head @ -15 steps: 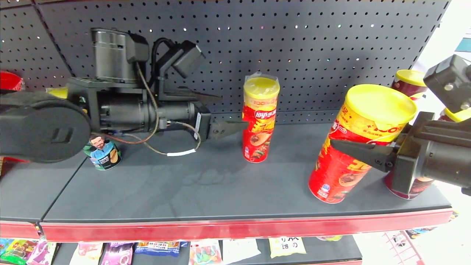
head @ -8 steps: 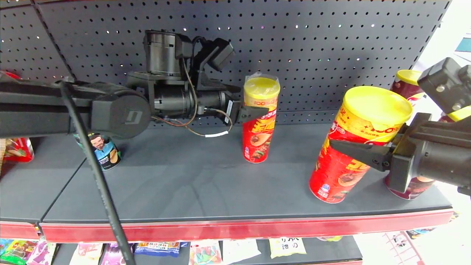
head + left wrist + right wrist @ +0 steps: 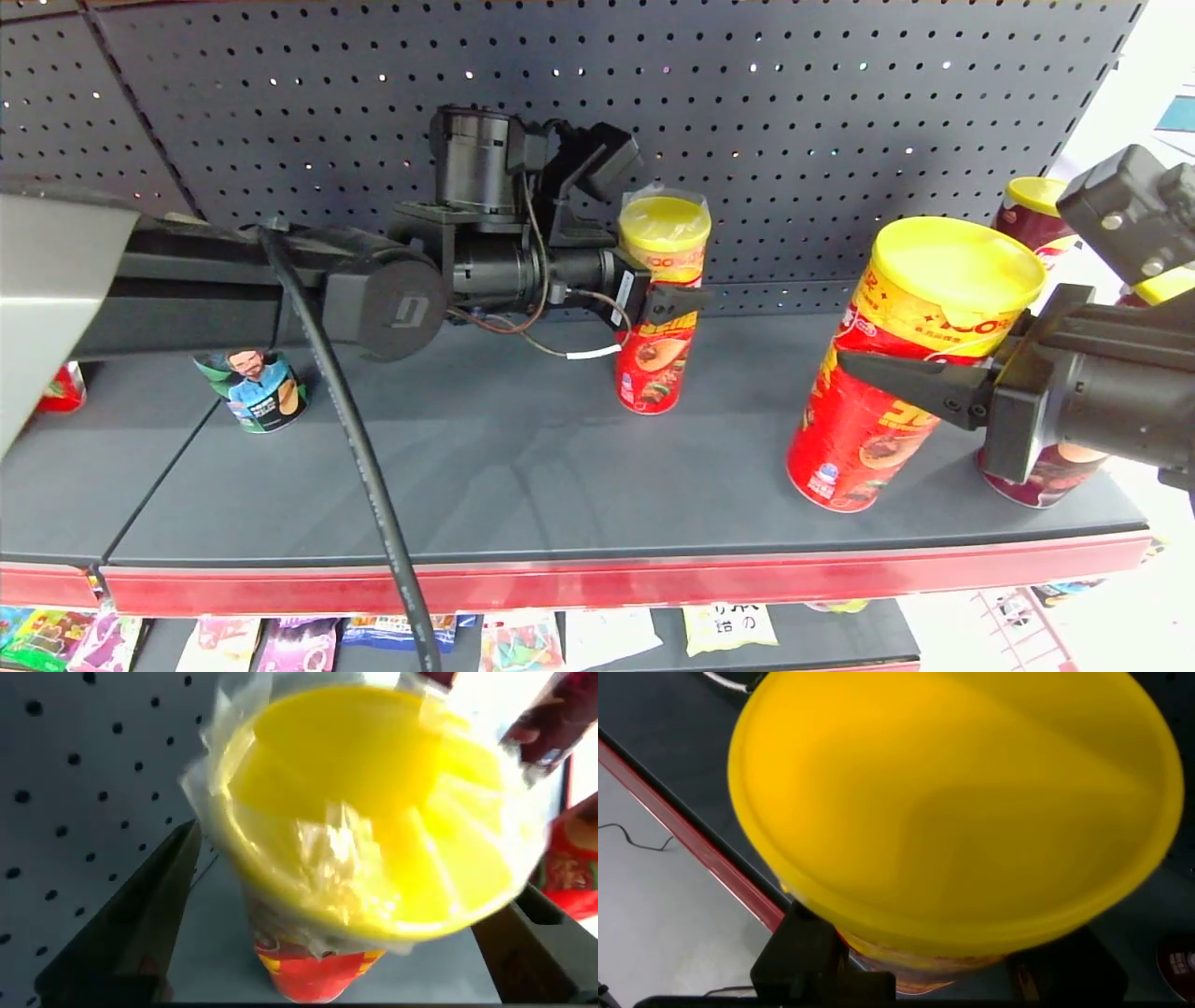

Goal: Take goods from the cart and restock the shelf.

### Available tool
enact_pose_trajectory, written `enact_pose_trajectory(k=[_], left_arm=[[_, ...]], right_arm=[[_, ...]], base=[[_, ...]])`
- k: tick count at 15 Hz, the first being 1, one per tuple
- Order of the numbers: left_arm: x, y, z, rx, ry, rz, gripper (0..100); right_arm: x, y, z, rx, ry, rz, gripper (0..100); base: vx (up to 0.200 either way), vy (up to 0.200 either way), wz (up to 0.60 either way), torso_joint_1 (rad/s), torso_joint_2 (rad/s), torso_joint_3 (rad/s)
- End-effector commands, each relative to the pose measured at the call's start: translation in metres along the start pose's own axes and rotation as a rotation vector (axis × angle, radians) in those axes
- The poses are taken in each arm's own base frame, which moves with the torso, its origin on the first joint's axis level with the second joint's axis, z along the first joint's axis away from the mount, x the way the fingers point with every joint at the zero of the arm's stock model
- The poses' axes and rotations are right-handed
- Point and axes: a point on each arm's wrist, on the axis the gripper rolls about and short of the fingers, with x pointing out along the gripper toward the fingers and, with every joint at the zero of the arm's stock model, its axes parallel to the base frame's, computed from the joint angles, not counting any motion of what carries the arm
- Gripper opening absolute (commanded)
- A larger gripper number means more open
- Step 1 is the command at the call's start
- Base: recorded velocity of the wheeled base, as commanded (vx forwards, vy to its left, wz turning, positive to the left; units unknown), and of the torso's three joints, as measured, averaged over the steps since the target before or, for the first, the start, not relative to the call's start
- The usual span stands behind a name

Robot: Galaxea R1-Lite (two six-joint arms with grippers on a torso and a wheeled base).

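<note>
The left gripper (image 3: 670, 291) stands open, its flat black fingers on either side of the slim red tube (image 3: 651, 369); this tube is upright toward the back of the matte grey shelf (image 3: 467, 485), with crinkled clear film over its round yellow lid. At the shelf's right end the right gripper (image 3: 873, 343) is clamped on the wide glossy tube (image 3: 859, 448); this one is tilted, smooth-lidded, and its base is near the shelf's red front lip.

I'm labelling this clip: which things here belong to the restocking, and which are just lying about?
Job:
tilted can in the right gripper
wrapped can inside the open left gripper
shelf

Lying about:
green can
dark cans at the back right
packets below
</note>
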Motion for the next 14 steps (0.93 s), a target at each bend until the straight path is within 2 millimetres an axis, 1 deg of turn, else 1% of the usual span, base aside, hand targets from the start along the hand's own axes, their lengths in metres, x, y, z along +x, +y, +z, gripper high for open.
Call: enact_pose_trajectory(k=[1, 3, 6, 8, 9, 14], left_arm=[[0.002, 0.000, -0.002, -0.002, 0.004, -0.001, 100], [0.005, 0.000, -0.002, -0.002, 0.003, -0.001, 100], [0.019, -0.007, 0.000, -0.034, -0.013, 0.018, 100], [0.027, -0.006, -0.002, -0.034, -0.039, 0.030, 100], [0.028, -0.007, -0.003, -0.033, -0.038, 0.027, 0], [0.025, -0.006, -0.001, -0.032, -0.043, 0.024, 0]], right_arm=[[0.000, 0.000, 0.000, -0.001, 0.000, 0.001, 0], [0.000, 0.000, 0.000, -0.001, 0.002, 0.001, 0], [0.000, 0.000, 0.000, -0.001, 0.000, 0.002, 0], [0.000, 0.000, 0.000, -0.001, 0.000, 0.001, 0], [0.000, 0.000, 0.000, -0.001, 0.000, 0.001, 0], [-0.001, 0.000, 0.000, -0.001, -0.003, 0.000, 0]], base=[[0.000, 0.000, 0.00, 0.000, 0.00, 0.000], [0.000, 0.000, 0.00, 0.000, 0.00, 0.000], [0.000, 0.000, 0.00, 0.000, 0.00, 0.000], [0.000, 0.000, 0.00, 0.000, 0.00, 0.000], [0.000, 0.000, 0.00, 0.000, 0.00, 0.000], [0.000, 0.000, 0.00, 0.000, 0.00, 0.000]])
